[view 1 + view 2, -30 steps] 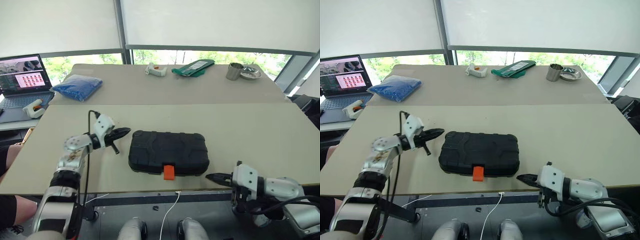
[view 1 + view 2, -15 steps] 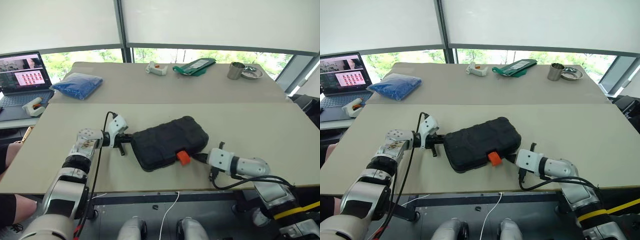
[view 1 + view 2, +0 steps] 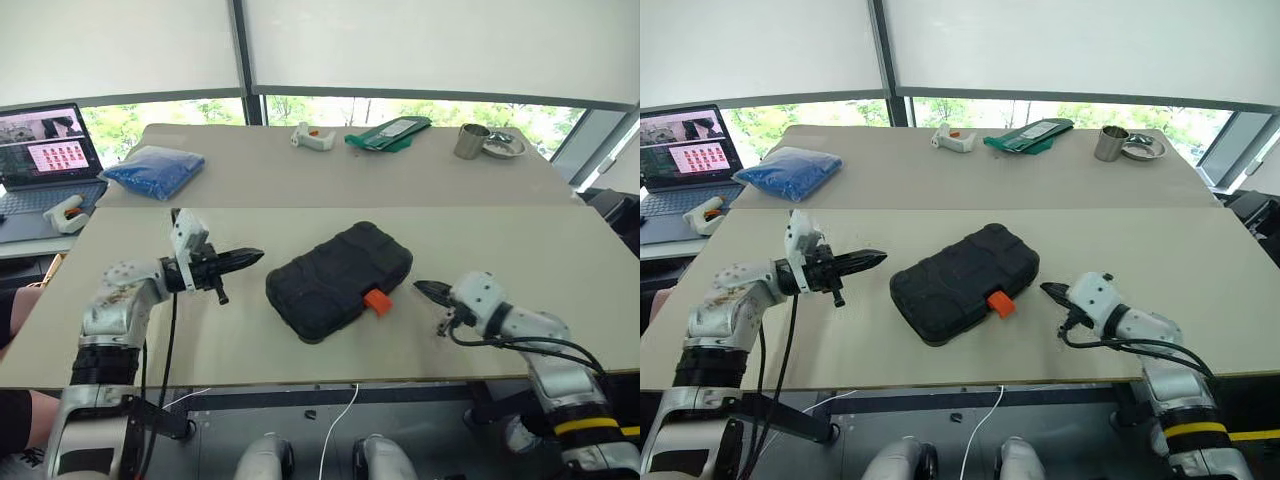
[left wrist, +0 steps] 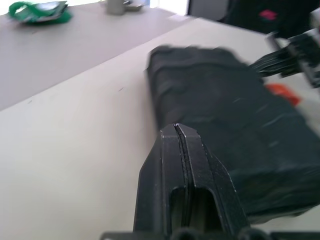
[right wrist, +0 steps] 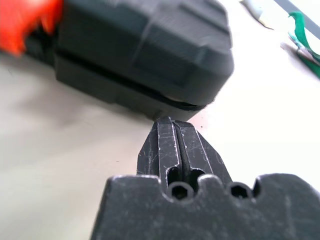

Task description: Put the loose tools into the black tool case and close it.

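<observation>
The black tool case [image 3: 340,280] lies closed on the near table, turned askew, its orange latch [image 3: 376,300] facing the front right. The loose tools are out of view. My left gripper [image 3: 254,256] is shut and hovers just left of the case, pointing at it with a small gap. My right gripper [image 3: 421,287] is shut too, pointing at the case's right end from a short way off. In the left wrist view the case [image 4: 235,135] lies past the shut fingers [image 4: 177,150]. In the right wrist view the case [image 5: 145,55] sits close ahead.
On the far table lie a blue bag [image 3: 155,170], a white gun-shaped item [image 3: 312,137], a green packet [image 3: 388,132] and a metal cup [image 3: 468,142] beside a metal dish. A laptop [image 3: 45,160] and another white item [image 3: 68,214] sit at the left.
The case went from square, to pushed between both grippers, to lying askew. Both grippers have since drawn back from it and risen a little.
</observation>
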{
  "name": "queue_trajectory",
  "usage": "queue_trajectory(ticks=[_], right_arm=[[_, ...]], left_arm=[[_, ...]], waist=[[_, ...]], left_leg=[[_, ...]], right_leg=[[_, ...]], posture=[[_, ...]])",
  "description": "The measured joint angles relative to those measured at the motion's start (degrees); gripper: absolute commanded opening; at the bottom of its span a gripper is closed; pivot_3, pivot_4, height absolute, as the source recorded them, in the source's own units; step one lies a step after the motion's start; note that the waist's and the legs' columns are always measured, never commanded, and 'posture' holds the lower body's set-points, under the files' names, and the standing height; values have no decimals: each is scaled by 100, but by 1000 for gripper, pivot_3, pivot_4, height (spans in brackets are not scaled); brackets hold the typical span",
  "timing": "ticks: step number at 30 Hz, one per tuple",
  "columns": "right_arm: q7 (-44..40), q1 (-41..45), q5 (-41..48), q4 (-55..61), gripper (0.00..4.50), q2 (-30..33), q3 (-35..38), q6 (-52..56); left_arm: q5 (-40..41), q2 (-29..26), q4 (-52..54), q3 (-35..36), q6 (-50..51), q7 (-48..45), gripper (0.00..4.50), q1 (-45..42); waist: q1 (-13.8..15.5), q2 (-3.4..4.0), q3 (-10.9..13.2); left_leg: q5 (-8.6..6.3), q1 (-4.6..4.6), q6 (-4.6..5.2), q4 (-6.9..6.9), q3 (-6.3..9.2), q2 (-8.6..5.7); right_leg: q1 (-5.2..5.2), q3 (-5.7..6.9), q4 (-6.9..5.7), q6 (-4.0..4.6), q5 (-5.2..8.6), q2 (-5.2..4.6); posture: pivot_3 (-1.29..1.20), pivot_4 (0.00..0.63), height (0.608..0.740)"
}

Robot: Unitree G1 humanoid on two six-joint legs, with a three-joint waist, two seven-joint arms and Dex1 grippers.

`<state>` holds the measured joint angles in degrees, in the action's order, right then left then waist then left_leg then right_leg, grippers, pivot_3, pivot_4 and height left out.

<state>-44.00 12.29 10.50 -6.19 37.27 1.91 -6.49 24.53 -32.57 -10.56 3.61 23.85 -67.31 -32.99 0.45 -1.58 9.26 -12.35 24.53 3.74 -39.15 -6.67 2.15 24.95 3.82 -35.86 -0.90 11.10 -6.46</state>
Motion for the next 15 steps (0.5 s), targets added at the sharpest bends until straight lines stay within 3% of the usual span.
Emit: queue_trajectory(ticks=[7, 10, 15], right_arm=[[-1, -85, 773, 1369, 0, -196, 111, 1177], [12, -176, 829, 1831, 0, -284, -135, 1459], [32, -382, 712, 2101, 0, -423, -553, 1674]], left_arm=[[-1000, 973, -36, -1673, 238, 641, 17, -700], [-1649, 954, -187, -2229, -276, 739, 17, -930], [-1814, 1259, -386, -2242, -405, 1070, 17, -915]], waist=[[-9, 0, 0], [-8, 13, -10], [32, 23, -20]], left_leg=[[2, -14, 1, 2, 5, -5], [1, -38, 0, 15, 5, -8], [-1, -79, 1, 16, 9, -3]], right_leg=[[-6, -13, -3, -10, 7, 11], [-27, -14, 3, -4, 10, 12], [-72, -8, 8, 15, 48, -4]], posture=[[0, 150, 740], [0, 150, 740], [0, 150, 740]])
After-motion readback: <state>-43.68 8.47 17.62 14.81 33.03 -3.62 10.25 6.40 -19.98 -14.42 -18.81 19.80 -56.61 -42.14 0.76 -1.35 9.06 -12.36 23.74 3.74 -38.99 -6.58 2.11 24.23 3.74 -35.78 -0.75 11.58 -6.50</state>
